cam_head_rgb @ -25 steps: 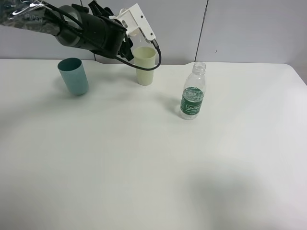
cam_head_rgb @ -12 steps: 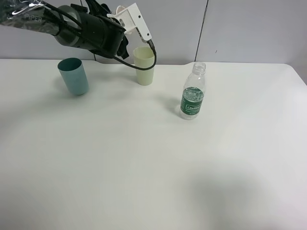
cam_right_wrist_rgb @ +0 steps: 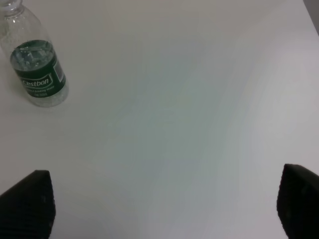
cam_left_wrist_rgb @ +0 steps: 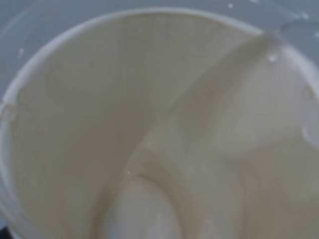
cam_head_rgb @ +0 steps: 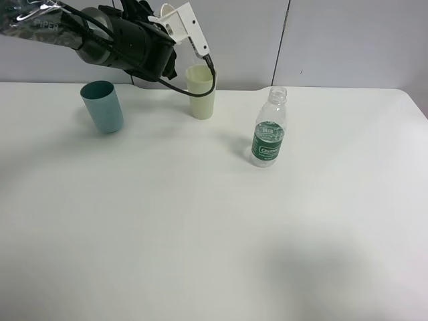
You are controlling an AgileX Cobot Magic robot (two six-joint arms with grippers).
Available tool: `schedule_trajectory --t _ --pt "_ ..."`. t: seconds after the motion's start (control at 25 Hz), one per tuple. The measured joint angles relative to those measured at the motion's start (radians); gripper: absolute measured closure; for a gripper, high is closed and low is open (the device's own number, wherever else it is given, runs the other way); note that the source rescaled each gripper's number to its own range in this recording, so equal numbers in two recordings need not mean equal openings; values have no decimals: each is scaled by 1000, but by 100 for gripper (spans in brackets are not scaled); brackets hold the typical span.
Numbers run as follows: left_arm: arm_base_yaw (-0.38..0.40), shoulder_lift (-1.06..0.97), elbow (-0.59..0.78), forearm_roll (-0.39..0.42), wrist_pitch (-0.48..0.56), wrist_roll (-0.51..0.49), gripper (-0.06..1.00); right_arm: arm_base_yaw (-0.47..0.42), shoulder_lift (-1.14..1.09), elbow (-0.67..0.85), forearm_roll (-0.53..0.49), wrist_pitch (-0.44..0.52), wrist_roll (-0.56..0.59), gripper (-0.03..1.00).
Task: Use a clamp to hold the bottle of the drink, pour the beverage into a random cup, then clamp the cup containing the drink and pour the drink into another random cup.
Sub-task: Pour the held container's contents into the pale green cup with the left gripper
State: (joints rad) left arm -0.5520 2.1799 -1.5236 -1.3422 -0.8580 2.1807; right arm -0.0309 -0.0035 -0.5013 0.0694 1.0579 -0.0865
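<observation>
- Paper cup (cam_left_wrist_rgb: pixel 149 124), cream inside, sits clenched in my left gripper (cam_head_rgb: pixel 164 20), tipped just above the pale yellow-green tumbler (cam_head_rgb: pixel 200 91).
- Bottle (cam_head_rgb: pixel 269 130) stands upright, well apart; my right gripper (cam_right_wrist_rgb: pixel 164 204) gapes, empty.
- I judge the second pour is in hand; only setting down is left.

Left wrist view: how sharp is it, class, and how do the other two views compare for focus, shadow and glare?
Left wrist view: the cup interior fills the frame, soft and out of focus. Exterior high view: sharp, with a faint broad shadow on the table. Right wrist view: the bottle label is readable, while the gripper fingertips are dark blurs at the edge.
</observation>
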Motion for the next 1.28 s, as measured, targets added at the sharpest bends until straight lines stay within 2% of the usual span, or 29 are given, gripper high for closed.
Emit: schedule_trajectory --t 0.44,1.04,1.28 --pt "0 0 0 27 -26 22 94 0 0 0 0 0 0 19" --pt "0 0 0 59 -33 132 94 0 0 0 0 0 0 19" --pt "0 0 0 66 -33 142 94 0 0 0 0 0 0 19"
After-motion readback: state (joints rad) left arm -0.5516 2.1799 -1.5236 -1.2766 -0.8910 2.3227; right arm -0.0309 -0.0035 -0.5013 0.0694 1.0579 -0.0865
